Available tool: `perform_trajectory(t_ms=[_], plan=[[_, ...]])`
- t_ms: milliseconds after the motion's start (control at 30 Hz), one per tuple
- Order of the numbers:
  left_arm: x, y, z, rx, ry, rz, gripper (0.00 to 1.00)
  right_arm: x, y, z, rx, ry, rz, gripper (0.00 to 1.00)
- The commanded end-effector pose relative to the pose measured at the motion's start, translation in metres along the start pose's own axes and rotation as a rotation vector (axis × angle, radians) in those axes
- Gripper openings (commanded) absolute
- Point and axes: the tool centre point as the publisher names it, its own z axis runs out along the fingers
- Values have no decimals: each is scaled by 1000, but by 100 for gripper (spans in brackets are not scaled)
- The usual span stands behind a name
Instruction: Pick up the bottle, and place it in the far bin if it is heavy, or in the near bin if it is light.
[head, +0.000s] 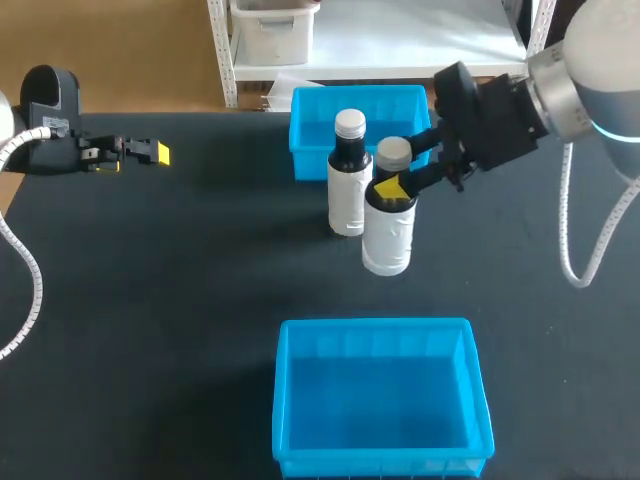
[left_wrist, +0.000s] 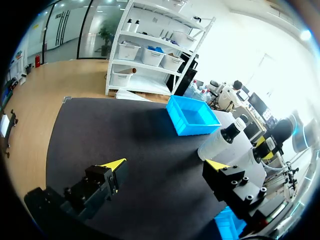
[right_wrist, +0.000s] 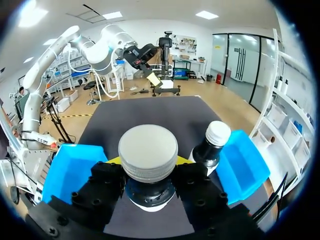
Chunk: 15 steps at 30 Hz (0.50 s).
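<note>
A white bottle (head: 388, 235) with a dark neck and a grey cap is upright near the table's middle. My right gripper (head: 393, 190) is shut on its neck just under the cap. In the right wrist view the cap (right_wrist: 148, 152) fills the space between the fingers of that gripper (right_wrist: 148, 164). A second, similar bottle (head: 348, 180) stands close beside it, in front of the far blue bin (head: 305, 110). The near blue bin (head: 285, 400) holds nothing. My left gripper (head: 140, 152) is open at the far left edge, holding nothing.
In the right wrist view the second bottle (right_wrist: 212, 145) and the far bin (right_wrist: 245, 165) lie to one side of the held bottle, and the near bin (right_wrist: 67, 167) to the other. The left gripper (left_wrist: 165, 165) faces the far bin (left_wrist: 192, 116) across bare black mat.
</note>
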Motion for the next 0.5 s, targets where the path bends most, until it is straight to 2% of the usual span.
perform_trajectory(t_ms=[33,500], plan=[[0,0,0,0,0,0,100,2,-1,-11,15,3,6,0],[0,0,0,0,0,0,100,22,-18,-46,104,5,57,0]])
